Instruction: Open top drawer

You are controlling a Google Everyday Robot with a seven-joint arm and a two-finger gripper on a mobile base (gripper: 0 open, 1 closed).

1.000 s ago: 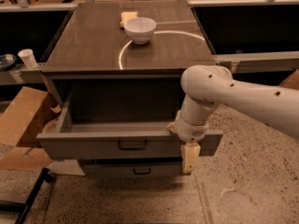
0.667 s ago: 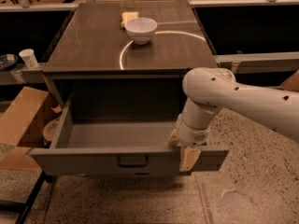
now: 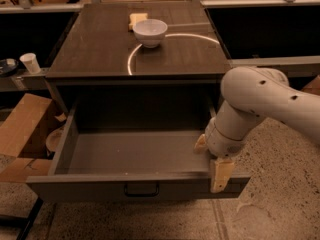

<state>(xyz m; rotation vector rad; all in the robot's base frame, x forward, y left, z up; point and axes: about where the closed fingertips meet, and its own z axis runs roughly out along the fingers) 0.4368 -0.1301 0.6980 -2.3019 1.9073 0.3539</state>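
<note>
The top drawer [image 3: 100,186] of the grey-brown cabinet stands pulled far out, and its plain grey inside [image 3: 135,151] shows with nothing in it. Its small black loop handle [image 3: 141,189] sits at the centre of the front panel. My gripper [image 3: 212,161] is at the drawer's right front corner, at the end of the white arm [image 3: 260,96]. One tan finger [image 3: 220,175] hangs over the outside of the front panel and the other [image 3: 201,143] lies inside the drawer, so the front panel's top edge sits between them.
A white bowl [image 3: 150,32] and a yellow sponge [image 3: 137,19] sit on the cabinet top [image 3: 100,49]. A paper cup [image 3: 30,62] stands on a ledge at left. Cardboard boxes [image 3: 22,129] lie on the floor left of the drawer. Speckled floor [image 3: 280,209] lies at right.
The drawer has slid further out toward the camera, and the gripper has moved with its front panel. The lower drawers are now hidden under it.
</note>
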